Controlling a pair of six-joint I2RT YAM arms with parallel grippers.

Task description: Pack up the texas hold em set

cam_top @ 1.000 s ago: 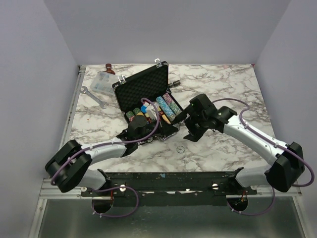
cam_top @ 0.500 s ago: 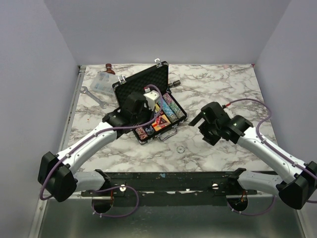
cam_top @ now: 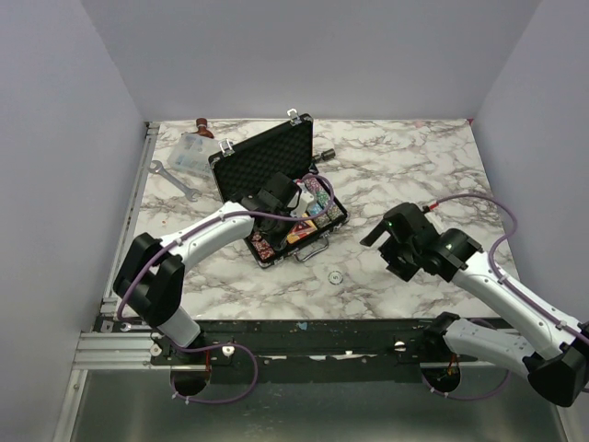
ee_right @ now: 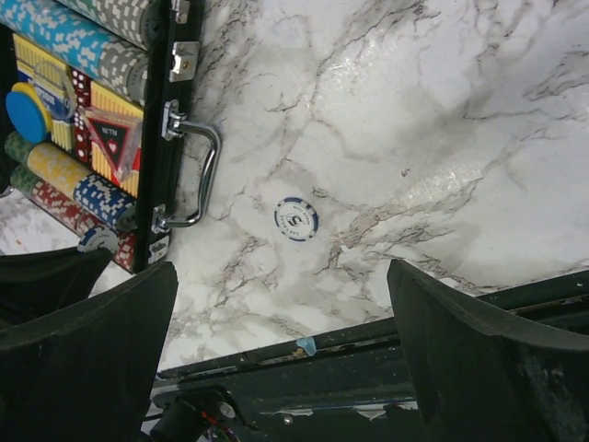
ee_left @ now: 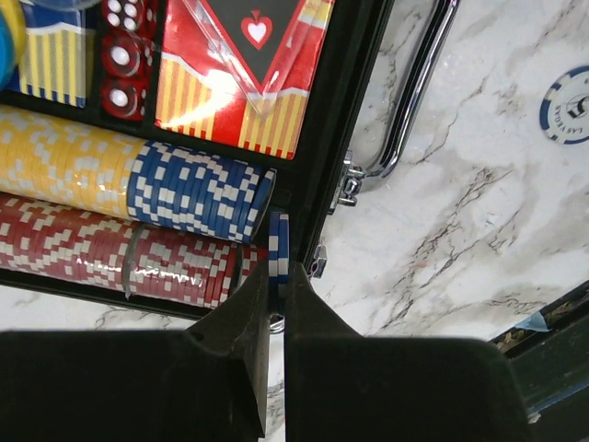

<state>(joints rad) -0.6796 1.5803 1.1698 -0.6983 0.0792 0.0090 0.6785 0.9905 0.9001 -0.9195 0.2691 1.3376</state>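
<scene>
The black briefcase [cam_top: 262,161] lies open at the table's middle left, with chip rows, a blue disc [ee_right: 28,110] and a red-yellow card box [ee_left: 248,74] inside. My left gripper [ee_left: 278,276] is shut on a blue-and-white chip [ee_left: 279,241], held on edge at the end of the blue chip row [ee_left: 198,189], just inside the case's front wall [ee_left: 345,110]. One loose blue-rimmed chip [ee_right: 296,220] lies on the marble in front of the silver handle [ee_right: 204,180]. My right gripper [ee_right: 281,276] hangs open above the table near that chip, holding nothing.
A clear plastic box [cam_top: 189,152] and a silver wrench [cam_top: 173,180] lie left of the case's lid. A small dark object [cam_top: 326,154] sits behind the case. The black rail [ee_right: 368,368] marks the table's near edge.
My left arm has swung from the case's front over its near-left corner, carrying the chip. My right arm has drawn back from the case toward the near right.
</scene>
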